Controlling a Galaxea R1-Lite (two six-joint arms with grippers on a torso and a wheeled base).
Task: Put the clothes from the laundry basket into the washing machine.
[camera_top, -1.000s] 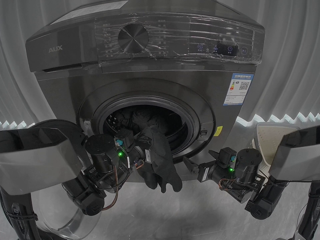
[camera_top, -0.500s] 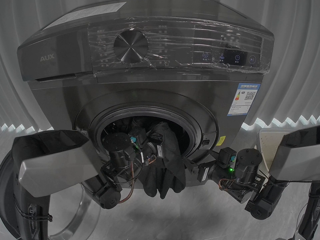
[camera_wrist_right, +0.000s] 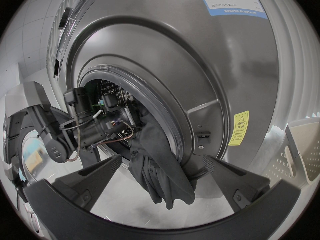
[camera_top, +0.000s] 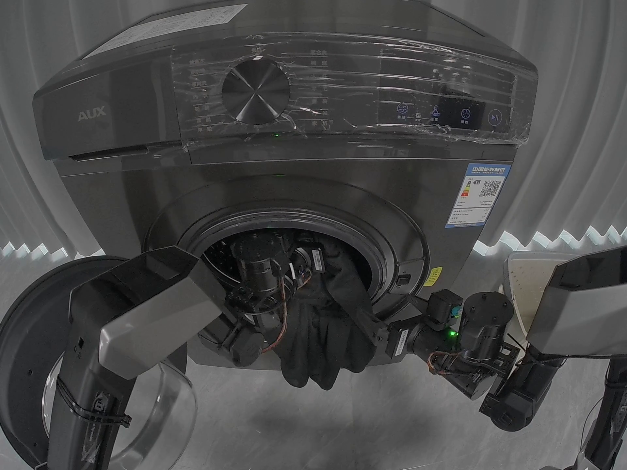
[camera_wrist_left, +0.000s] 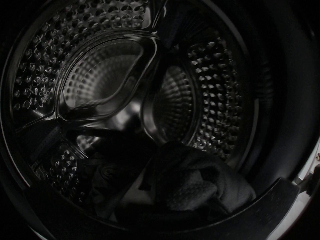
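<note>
Left arm [camera_top: 261, 272] deeper into drum [camera_wrist_left: 206, 84], garment [camera_top: 320, 341] trailing (half out), right jaws wide

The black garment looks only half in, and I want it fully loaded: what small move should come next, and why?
Probably push the left arm a little deeper into the drum. The garment is draped over the opening's lip, its lower part hanging outside, while that arm's wrist is inside the opening. The right end effector is open beside the cloth, holding nothing.
</note>
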